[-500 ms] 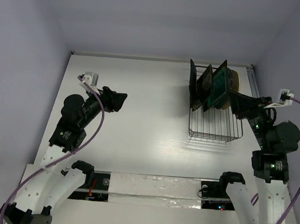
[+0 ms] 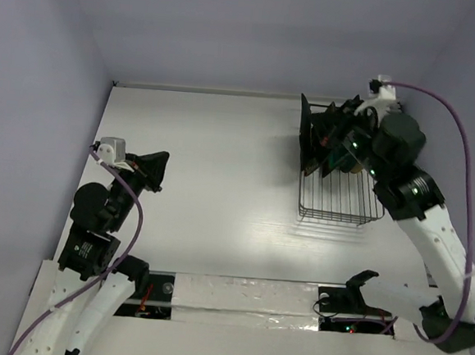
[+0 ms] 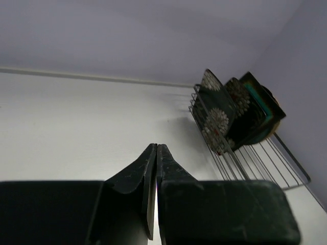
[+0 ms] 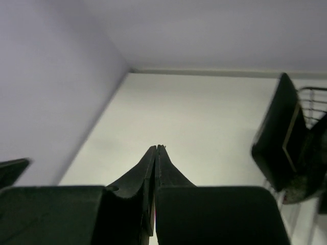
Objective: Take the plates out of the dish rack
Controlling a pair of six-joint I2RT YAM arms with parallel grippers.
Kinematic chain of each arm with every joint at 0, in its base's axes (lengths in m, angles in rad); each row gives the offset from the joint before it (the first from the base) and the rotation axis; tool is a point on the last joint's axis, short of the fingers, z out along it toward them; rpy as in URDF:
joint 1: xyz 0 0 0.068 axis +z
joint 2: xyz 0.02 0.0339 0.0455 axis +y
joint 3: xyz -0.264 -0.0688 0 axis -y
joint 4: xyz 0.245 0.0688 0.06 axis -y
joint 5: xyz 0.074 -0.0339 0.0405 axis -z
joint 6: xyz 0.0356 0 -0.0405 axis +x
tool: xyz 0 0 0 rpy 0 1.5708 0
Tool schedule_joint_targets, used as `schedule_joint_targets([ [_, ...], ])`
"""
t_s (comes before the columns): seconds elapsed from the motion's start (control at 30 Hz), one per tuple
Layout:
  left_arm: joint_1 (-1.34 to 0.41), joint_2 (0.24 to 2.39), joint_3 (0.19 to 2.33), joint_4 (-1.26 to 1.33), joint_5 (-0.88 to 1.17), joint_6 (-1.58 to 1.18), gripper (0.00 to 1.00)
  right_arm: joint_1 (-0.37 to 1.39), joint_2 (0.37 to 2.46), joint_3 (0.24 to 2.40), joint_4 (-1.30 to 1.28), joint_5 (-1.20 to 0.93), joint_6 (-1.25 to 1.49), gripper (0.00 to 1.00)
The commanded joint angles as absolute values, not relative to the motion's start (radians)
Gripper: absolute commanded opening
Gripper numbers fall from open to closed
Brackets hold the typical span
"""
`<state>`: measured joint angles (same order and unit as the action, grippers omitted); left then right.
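The dish rack (image 2: 340,200) stands at the right of the table, with the plates upright in its far half. The left wrist view shows two black flowered plates (image 3: 216,110), a teal one (image 3: 262,104) and a tan rim (image 3: 278,109) behind it. From above, the right arm covers most of the plates (image 2: 308,139). My right gripper (image 2: 335,114) hangs shut over their top edges, pointing left and holding nothing. Its wrist view has a black plate's back (image 4: 277,137) at the right of the shut tips (image 4: 157,148). My left gripper (image 2: 158,170) is shut and empty, far left of the rack.
Walls close the table in on the left, far and right sides (image 2: 31,87). White tabletop (image 2: 230,169) lies between the two arms. The near half of the rack holds only bare wires (image 3: 265,163). Purple cables (image 2: 460,121) loop off both wrists.
The right arm has swung up from beside the rack's right side to above the plates. The left arm has drawn back toward the left and near edge. Both grippers have closed.
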<state>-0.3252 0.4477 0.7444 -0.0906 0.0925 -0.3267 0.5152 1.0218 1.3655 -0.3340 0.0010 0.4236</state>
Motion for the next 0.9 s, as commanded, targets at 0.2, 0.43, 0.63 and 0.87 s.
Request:
schedule_joint_targets([
  [0.2,-0.334,0.425,0.718,-0.097,-0.083,-0.319,0.15,0.574,1.449,1.718,-0.646,0.507,0.244,0.39],
  [0.43,-0.344,0.414,0.712,-0.087,-0.049,-0.31,0.72,0.574,1.724,1.914,-0.752,0.647,0.221,0.79],
  [0.63,-0.353,0.405,0.712,-0.086,-0.049,-0.307,0.73,0.565,1.868,1.945,-0.758,0.724,0.229,0.72],
  [0.87,-0.353,0.402,0.707,-0.081,-0.035,-0.307,0.82,0.535,1.98,2.005,-0.784,0.819,0.218,0.57],
])
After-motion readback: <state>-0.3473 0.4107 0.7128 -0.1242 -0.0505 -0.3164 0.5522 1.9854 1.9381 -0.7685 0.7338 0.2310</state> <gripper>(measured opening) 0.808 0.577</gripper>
